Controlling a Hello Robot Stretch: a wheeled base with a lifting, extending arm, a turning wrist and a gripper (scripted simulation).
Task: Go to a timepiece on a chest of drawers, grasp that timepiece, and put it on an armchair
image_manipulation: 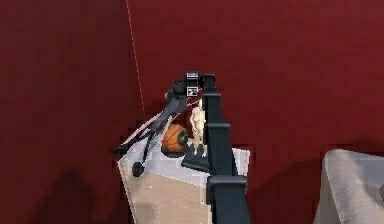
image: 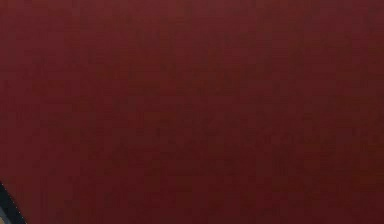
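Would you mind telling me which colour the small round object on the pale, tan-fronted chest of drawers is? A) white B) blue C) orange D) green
C, since the small round object on the pale, tan-fronted chest of drawers, just left of the dark square arm bar, is orange.

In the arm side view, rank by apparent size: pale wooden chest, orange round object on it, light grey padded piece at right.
Largest: pale wooden chest.
Middle: light grey padded piece, though the picture's edge cuts it off.
Smallest: orange round object.
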